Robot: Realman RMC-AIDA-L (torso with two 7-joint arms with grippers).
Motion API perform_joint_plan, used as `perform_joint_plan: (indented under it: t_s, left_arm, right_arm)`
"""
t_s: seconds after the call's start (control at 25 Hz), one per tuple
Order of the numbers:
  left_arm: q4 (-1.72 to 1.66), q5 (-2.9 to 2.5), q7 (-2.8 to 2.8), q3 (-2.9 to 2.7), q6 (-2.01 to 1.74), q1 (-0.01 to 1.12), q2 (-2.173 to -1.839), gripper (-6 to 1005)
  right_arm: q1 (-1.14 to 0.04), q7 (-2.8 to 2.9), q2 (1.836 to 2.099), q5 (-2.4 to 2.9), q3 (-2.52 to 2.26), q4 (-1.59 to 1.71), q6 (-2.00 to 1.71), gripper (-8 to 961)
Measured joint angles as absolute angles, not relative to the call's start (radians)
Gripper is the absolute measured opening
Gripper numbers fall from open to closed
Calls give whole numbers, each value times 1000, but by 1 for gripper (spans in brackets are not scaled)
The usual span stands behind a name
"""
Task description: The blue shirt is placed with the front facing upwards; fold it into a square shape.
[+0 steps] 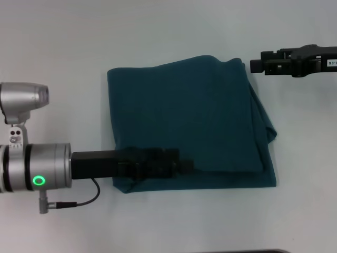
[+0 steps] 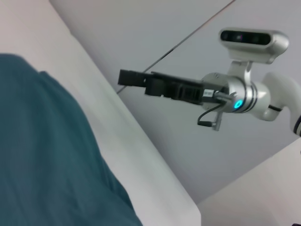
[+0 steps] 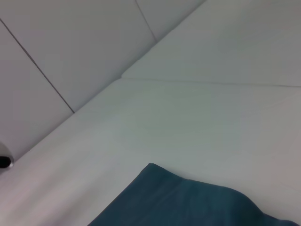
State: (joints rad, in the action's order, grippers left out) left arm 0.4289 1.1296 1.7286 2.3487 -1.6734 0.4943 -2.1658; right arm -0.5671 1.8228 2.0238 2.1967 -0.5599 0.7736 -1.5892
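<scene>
left jaws (image 1: 181, 164) over blue shirt (image 1: 195, 110), state unclear | right jaws (image 1: 256, 65) beside it, unclear | white table (image 1: 58, 42)

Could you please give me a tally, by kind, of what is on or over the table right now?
Shirts: 1, the folded blue shirt
Grippers: 2, the left gripper over the shirt's near edge, the right gripper by its far right corner
Total: 3

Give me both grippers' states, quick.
Left gripper: over the near edge of the blue shirt; open or shut cannot be told.
Right gripper: off the shirt's far right corner, holding nothing; cannot be told.
</scene>
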Motion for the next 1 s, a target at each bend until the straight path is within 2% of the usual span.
perform_joint_plan:
  t_s: [0.64,1.0]
  left_arm:
    - [358,1127,1724,2272,-1500,523,-2168,909]
    - [417,1159,1717,2282,-1690,520,-2164,910]
  right_arm:
    - [-573,1823,2026,2197,-565,776,-1591,634]
    - [-575,1822,2026,2197,-559,776,-1593,640]
